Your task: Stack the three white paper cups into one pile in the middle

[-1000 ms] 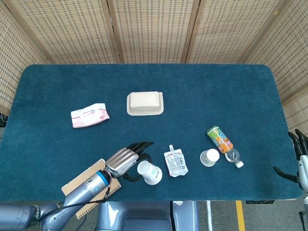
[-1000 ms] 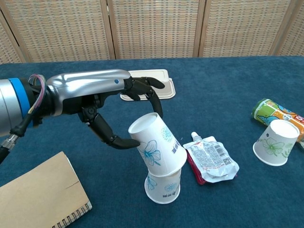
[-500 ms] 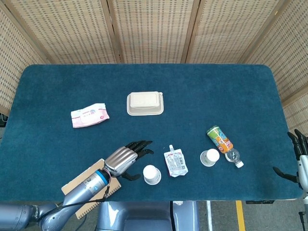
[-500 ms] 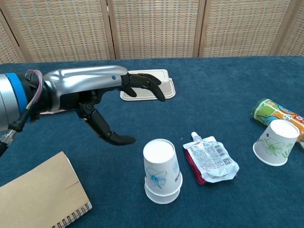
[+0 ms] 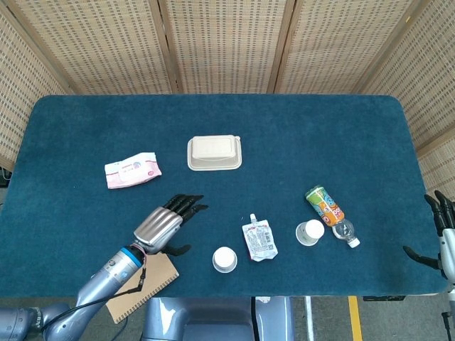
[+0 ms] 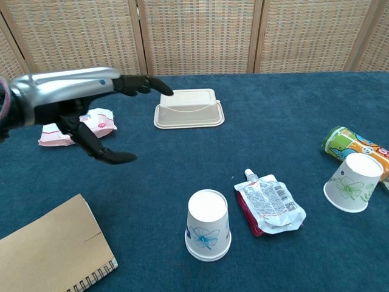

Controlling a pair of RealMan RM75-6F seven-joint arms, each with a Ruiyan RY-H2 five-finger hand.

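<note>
Two white paper cups with blue flower prints stand nested upside down as one pile near the table's front edge. A third white cup stands alone to the right, beside a lying bottle. My left hand hovers open to the left of the pile, fingers spread, holding nothing. My right hand shows only at the far right edge of the head view, off the table; its state is unclear.
A drink pouch lies right of the pile. A colourful bottle lies at the right. A beige lidded tray, a pink packet and a brown notebook are also on the table.
My left hand let go of the tilted cup, which settled upside down over the lower cup. The hand then drew back to the left, away from the pile.
</note>
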